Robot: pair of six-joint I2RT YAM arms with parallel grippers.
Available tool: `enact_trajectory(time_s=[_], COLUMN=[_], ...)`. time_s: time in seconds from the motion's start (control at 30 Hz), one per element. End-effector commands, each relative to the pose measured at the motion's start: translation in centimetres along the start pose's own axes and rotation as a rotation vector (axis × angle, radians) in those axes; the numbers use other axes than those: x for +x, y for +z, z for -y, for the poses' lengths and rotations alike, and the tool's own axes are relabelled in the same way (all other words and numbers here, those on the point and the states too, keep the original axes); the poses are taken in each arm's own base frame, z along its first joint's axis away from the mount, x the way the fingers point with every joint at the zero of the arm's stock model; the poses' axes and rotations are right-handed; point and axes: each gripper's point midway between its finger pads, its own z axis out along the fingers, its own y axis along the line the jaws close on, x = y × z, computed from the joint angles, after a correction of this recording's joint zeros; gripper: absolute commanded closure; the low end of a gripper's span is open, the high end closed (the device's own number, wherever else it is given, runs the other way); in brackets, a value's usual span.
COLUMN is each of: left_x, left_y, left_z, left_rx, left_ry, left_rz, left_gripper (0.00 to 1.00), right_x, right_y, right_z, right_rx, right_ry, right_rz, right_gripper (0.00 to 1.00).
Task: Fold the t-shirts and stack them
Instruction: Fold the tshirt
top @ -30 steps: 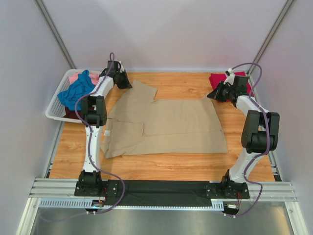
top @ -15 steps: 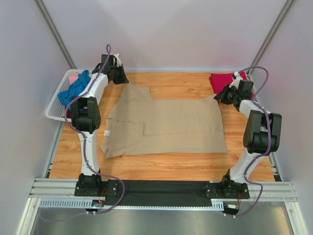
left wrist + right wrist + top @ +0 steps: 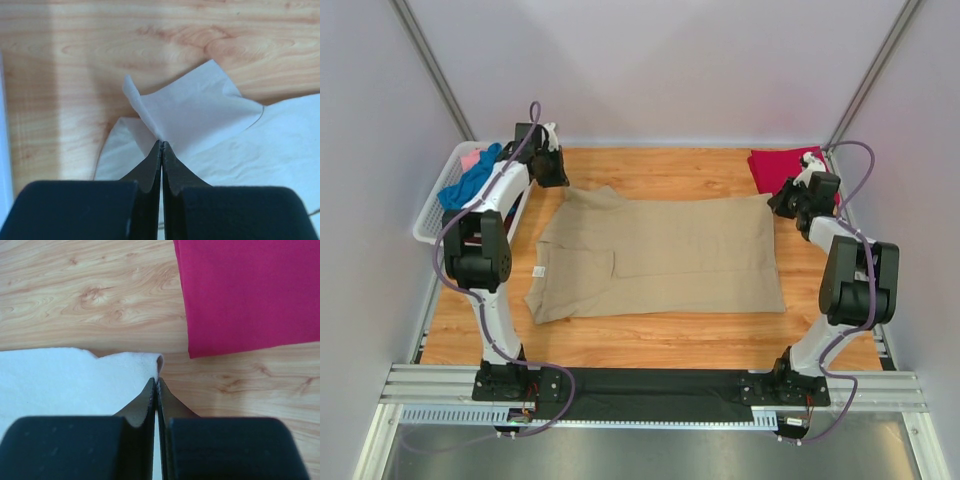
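Observation:
The tan t-shirt (image 3: 660, 255) lies spread on the wooden table. My left gripper (image 3: 560, 180) is shut on its far left corner, with the cloth (image 3: 195, 112) pinched at the fingertips and lifted off the wood. My right gripper (image 3: 778, 205) is shut on its far right corner (image 3: 125, 372). A folded crimson t-shirt (image 3: 782, 165) lies at the far right corner, close beside my right gripper, and shows in the right wrist view (image 3: 250, 295). A blue t-shirt (image 3: 470, 178) and a pink one (image 3: 470, 157) lie in the basket.
The white lattice basket (image 3: 430, 222) stands at the far left edge of the table. Grey walls close in the back and both sides. A metal rail (image 3: 650, 385) runs along the near edge with the arm bases.
Both grippers have moved outward, pulling the far edge of the tan shirt with them. The far sleeve has been drawn in and the shirt's far edge now lies straighter.

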Motion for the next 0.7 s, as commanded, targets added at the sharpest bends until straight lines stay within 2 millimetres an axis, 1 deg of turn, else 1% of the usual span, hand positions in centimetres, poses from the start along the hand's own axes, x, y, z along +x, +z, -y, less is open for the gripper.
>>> enact_trajectory(time_s=[0.0, 0.03, 0.07, 0.1, 0.13, 0.17, 0.2, 0.23, 0.27, 0.3, 0.33, 0.4, 0.43, 0.47, 0.5, 0.53, 0.57, 0.6, 0.63, 0.67], left_x=[-2.0, -0.9, -0.5, -0.6, 0.3, 0.5, 0.6, 1.4, 1.7, 1.7, 2.6, 2.9, 3.6, 3.9, 4.0, 4.7, 5.0, 5.5, 5.7, 6.0], left_y=[-4.1, -4.0, -4.2, -4.9, -5.0, -5.2, -5.7, -5.8, -6.0, -6.8, -6.8, -7.6, -7.7, -7.9, -8.4, -8.5, -8.6, -9.0, -9.1, -9.2], left_z=[-0.2, -0.6, -0.7, -0.6, -0.8, -0.9, -0.7, -0.8, -0.8, -0.6, -0.8, -0.7, -0.9, -0.9, -0.8, -0.9, -0.8, -0.9, -0.9, -0.9], left_rx=[-0.053, -0.065, -0.072, -0.076, -0.082, -0.088, -0.087, -0.087, -0.086, -0.087, -0.094, -0.099, -0.106, -0.106, -0.108, -0.108, -0.109, -0.114, -0.115, -0.115], left_ry=[0.061, 0.057, 0.054, 0.055, 0.049, 0.047, 0.043, 0.037, 0.033, 0.032, 0.023, 0.023, 0.021, 0.019, 0.019, 0.015, 0.009, 0.005, 0.0, -0.006], left_rz=[0.095, 0.076, 0.073, 0.085, 0.067, 0.068, 0.074, 0.061, 0.059, 0.07, 0.055, 0.066, 0.052, 0.048, 0.049, 0.03, 0.023, 0.017, 0.016, 0.012], left_gripper=[1.0, 1.0, 1.0, 1.0, 1.0, 1.0, 1.0, 1.0, 1.0, 1.0, 1.0, 1.0, 1.0, 1.0, 1.0, 1.0, 1.0, 1.0, 1.0, 1.0], right_x=[-2.5, -2.2, -2.1, -2.0, -2.2, -1.5, -1.8, -2.0, -1.7, -1.6, -1.9, -1.7, -1.8, -1.8, -1.9, -1.2, 1.3, 0.1, 1.3, 2.0], right_y=[-1.3, -1.6, -1.8, -1.9, -2.2, -2.4, -2.5, -2.6, -2.7, -2.8, -2.9, -3.0, -3.1, -3.1, -3.2, -3.0, -3.6, -3.5, -3.1, -3.2], right_z=[-0.3, -0.4, -0.4, 0.1, 0.0, 0.2, 0.3, 0.4, 0.5, 0.7, 0.7, 0.9, 0.9, 1.1, 1.7, 2.3, 2.6, 1.9, 2.2, 2.1], right_rx=[0.003, 0.004, 0.007, 0.033, 0.039, 0.046, 0.054, 0.058, 0.061, 0.076, 0.083, 0.089, 0.094, 0.11, 0.155, 0.177, 0.207, 0.182, 0.184, 0.18], right_ry=[-0.058, -0.057, -0.057, -0.052, -0.056, -0.049, -0.046, -0.044, -0.039, -0.031, -0.027, -0.023, -0.014, 0.003, 0.036, 0.067, 0.129, 0.149, 0.176, 0.196], right_rz=[0.104, 0.102, 0.103, 0.107, 0.12, 0.113, 0.134, 0.146, 0.149, 0.149, 0.159, 0.16, 0.164, 0.158, 0.116, 0.063, -0.077, -0.097, -0.157, -0.19], right_gripper=[1.0, 1.0, 1.0, 1.0, 1.0, 1.0, 1.0, 1.0, 1.0, 1.0, 1.0, 1.0, 1.0, 1.0, 1.0, 1.0, 0.99, 0.99, 0.99, 0.99])
